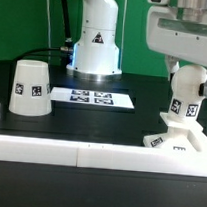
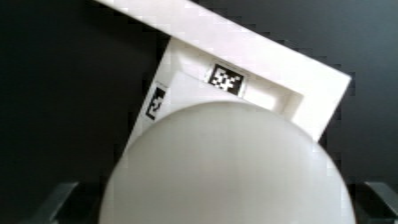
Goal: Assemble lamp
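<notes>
My gripper [image 1: 186, 69] hangs at the exterior view's right, shut on the round white bulb [image 1: 182, 105]. The bulb stands upright with its foot on or just above the raised base [image 1: 172, 143]; I cannot tell whether they touch. The base lies in the corner of the white rail. In the wrist view the bulb's dome [image 2: 222, 160] fills the space between my dark fingers [image 2: 64, 203], and the tagged base [image 2: 240, 85] shows beyond it. The tapered shade [image 1: 32, 89] stands mouth down at the exterior view's left, apart from the gripper.
The marker board [image 1: 90, 96] lies flat on the black table at mid back. The arm's white pedestal [image 1: 95, 46] rises behind it. A low white rail [image 1: 78, 148] runs along the front and up the right side.
</notes>
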Available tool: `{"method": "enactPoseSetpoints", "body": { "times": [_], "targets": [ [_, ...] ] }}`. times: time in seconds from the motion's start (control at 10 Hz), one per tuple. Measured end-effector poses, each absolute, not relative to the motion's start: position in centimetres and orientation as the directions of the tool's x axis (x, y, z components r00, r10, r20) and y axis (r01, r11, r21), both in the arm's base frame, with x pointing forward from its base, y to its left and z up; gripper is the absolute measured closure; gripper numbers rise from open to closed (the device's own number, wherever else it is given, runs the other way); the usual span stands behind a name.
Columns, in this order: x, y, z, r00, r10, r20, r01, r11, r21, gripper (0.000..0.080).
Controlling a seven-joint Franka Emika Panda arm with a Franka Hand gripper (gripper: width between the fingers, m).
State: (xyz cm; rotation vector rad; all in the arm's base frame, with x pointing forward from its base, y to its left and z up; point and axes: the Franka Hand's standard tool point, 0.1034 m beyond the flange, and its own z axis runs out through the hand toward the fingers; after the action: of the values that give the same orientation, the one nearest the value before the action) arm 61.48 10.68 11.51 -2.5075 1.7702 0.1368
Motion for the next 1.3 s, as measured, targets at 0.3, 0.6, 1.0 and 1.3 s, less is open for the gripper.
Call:
{"method": "enactPoseSetpoints", "body": {
  "times": [0.3, 0.6, 1.0, 1.3],
  "targets": [
    [61.62, 10.68, 11.55, 0.047, -0.991, -0.122, -0.999, -0.045, -0.017, 0.0219],
    [61.86, 10.78, 11.69, -0.123, -0.982, -0.145, -0.992, 0.125, -0.006, 0.0219],
    [62.02, 10.71, 12.01, -0.370, -0.913, -0.173, -0.928, 0.373, 0.021, 0.0219],
    [62.15, 10.70, 12.12, -0.430, -0.879, -0.206, -0.901, 0.433, 0.035, 0.0219]
  ]
}}
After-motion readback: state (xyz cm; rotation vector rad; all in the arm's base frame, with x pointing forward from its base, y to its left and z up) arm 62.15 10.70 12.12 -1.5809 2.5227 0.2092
